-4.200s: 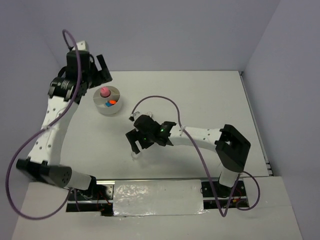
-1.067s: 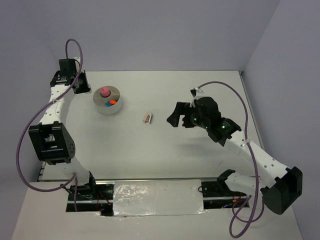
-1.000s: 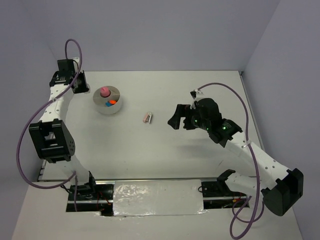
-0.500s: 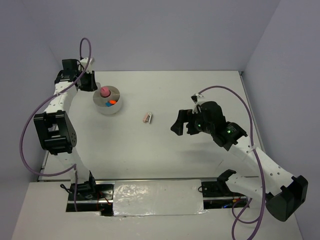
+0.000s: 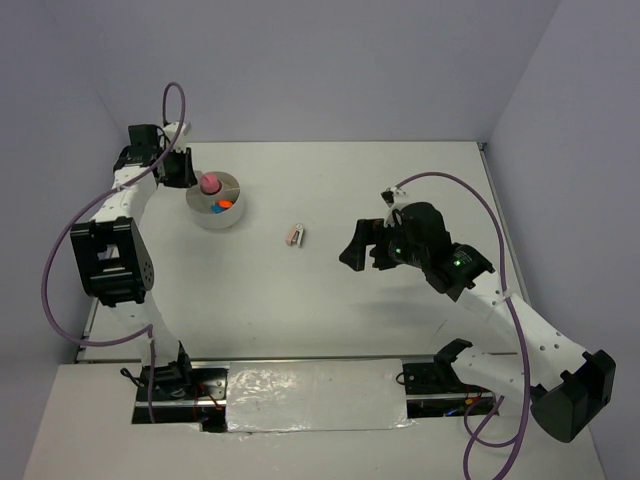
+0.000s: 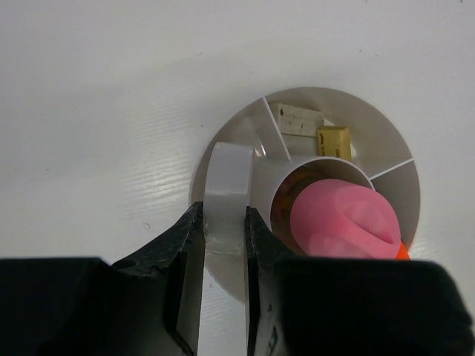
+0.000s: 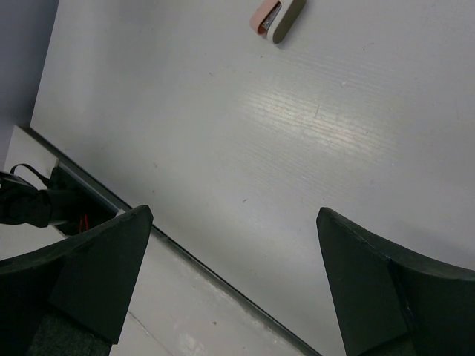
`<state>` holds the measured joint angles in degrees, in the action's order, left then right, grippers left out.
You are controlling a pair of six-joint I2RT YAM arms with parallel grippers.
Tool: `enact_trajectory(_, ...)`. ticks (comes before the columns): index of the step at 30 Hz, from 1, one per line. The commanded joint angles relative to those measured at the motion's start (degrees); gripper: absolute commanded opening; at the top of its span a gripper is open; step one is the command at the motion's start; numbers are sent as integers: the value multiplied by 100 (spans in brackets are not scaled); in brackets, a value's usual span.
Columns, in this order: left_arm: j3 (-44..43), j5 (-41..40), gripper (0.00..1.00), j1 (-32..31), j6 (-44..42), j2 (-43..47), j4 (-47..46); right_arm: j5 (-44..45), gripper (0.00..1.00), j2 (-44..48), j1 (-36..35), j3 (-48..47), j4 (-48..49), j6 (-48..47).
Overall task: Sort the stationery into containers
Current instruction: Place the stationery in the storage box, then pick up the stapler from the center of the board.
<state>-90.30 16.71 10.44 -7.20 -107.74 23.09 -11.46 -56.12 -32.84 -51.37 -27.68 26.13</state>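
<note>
The round divided dish [image 5: 213, 214] stands at the far left. Its centre holds a pink cylinder [image 5: 209, 184] [image 6: 341, 219], one compartment small blue and orange squares [image 5: 222, 206], another two tan and grey blocks [image 6: 298, 120]. My left gripper [image 5: 184, 170] [image 6: 224, 211] hangs over the dish's left rim [image 6: 215, 152], shut on a whitish translucent tape ring [image 6: 226, 178] seen edge-on. A small pink and grey piece [image 5: 295, 235] [image 7: 276, 16] lies alone on the table. To its right my right gripper [image 5: 355, 250] [image 7: 234, 274] hovers above the table, open, with nothing between its fingers.
The table's near edge with a foil-covered strip [image 5: 315, 395] runs along the bottom. A dark rail and cables [image 7: 44, 200] show below the right gripper. Grey walls close in the left, back and right sides.
The left gripper has moved right from beside the dish to its left rim, now shut on the tape ring. The right gripper has risen, still open.
</note>
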Motion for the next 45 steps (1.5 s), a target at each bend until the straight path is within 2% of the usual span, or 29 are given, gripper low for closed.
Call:
enact_trajectory(1, 206, 131, 25, 29, 35, 69, -323, -84, 100, 4, 23, -145, 263, 68)
enact_trajectory(4, 303, 121, 30, 29, 61, 104, -341, -128, 100, -22, 23, -145, 307, 85)
enact_trajectory(5, 329, 105, 38, 29, 96, 122, -349, -137, 100, -31, 32, -153, 316, 85)
enact_trajectory(6, 346, 96, 99, 29, 148, 166, -375, -154, 100, -48, 23, -162, 333, 94)
enact_trajectory(17, 57, -98, 99, 178, 553, 745, -420, -251, 100, -425, 23, -171, 641, 199)
enact_trajectory(19, -57, -324, 99, 204, 667, 825, -306, -120, 100, -592, 6, -215, 711, 173)
enact_trajectory(23, -304, -1114, 99, 213, 1762, 1175, 176, 390, 100, -1180, -3, -495, 624, 147)
enact_trajectory(27, -269, -1644, 99, 266, 3091, 1703, 888, 1224, 100, -2630, -170, -1373, 194, 489)
enact_trajectory(30, 81, -1417, 99, 354, 3549, 2247, 1284, 2164, 100, -3395, -493, -2128, -255, 911)
enact_trajectory(32, 713, -1232, 99, 459, 3803, 2851, 1259, 2603, 100, -4098, -661, -2655, -360, 1060)
enact_trajectory(33, 1246, -979, 99, 511, 3875, 3064, 1111, 2692, 100, -4579, -810, -2859, -439, 1087)
enact_trajectory(39, 3392, 260, 99, 547, 4551, 4621, 416, 2869, 98, -5918, -1172, -4090, -572, 1114)
enact_trajectory(42, 3852, 561, 99, 547, 4675, 4912, 266, 3061, 98, -6516, -1295, -4696, -773, 1105)
enact_trajectory(45, 3662, 685, 99, 408, 4597, 4895, 546, 3299, 97, -7087, -1339, -5285, -923, 1105)
